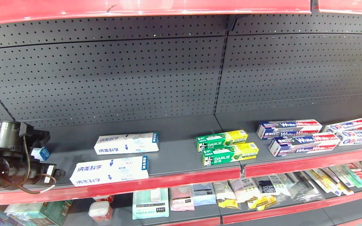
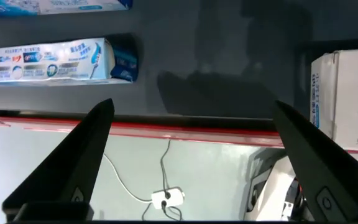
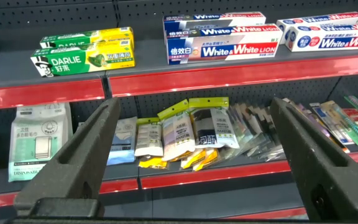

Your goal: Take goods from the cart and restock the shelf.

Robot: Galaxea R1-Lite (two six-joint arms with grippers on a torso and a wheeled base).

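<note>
The grey shelf board point(image 1: 181, 131) with its red front edge carries toothpaste boxes. Two white boxes point(image 1: 109, 171) lie at the left, two green boxes point(image 1: 229, 153) in the middle, and several white-blue-red boxes point(image 1: 303, 143) at the right. My left arm's wrist point(image 1: 9, 157) hangs at the shelf's left end, level with the front edge. My left gripper point(image 2: 192, 106) is open and holds nothing, with a white box point(image 2: 347, 99) to one side and a blue-ended box point(image 2: 48, 61) to the other. Back from the shelf, my right gripper point(image 3: 196, 101) is open and holds nothing, facing the packets on the lower shelf.
A lower shelf point(image 1: 294, 205) holds hanging packets and flat packs behind another red edge. A small blue-white box end point(image 1: 40, 153) shows just behind the left wrist. Perforated grey back panels point(image 1: 137, 75) rise behind the boxes, under a red shelf edge point(image 1: 143, 8).
</note>
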